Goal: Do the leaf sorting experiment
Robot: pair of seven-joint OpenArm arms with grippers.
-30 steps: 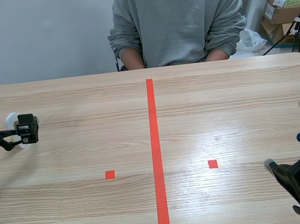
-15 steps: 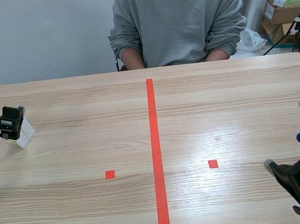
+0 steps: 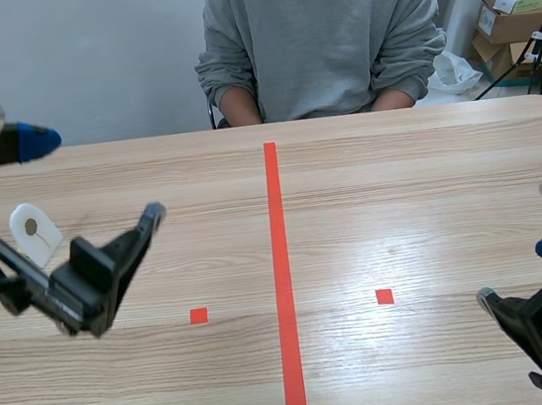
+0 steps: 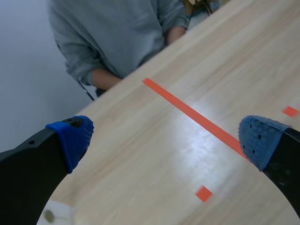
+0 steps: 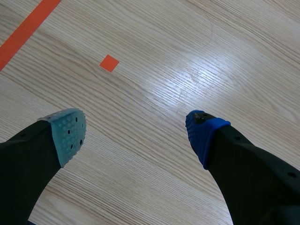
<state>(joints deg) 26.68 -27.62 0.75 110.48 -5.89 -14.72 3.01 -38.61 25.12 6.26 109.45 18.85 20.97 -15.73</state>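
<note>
A small white card [image 3: 33,232] with a dark spot stands on edge on the table at the far left; nothing grips it. My left gripper [image 3: 110,269] hangs open above the table, to the right of the card and a little nearer me. In the left wrist view the gripper [image 4: 166,140] is open with nothing between its blue pads, and the card's corner [image 4: 57,215] shows just beside one finger. My right gripper [image 3: 519,340] rests low near the table's front right edge. It is open [image 5: 136,133] over bare wood, with nothing in it.
A person in a grey sweatshirt [image 3: 318,31] sits across the table, forearms at its far edge. Cardboard boxes [image 3: 518,25] stand behind the table at the right. A red tape line [image 3: 283,281] runs down the middle, with a small red square [image 3: 198,316] on either side.
The left gripper held the white card at the far left, let it go onto the table, then rose and swung toward the middle, now open. The right arm has not moved.
</note>
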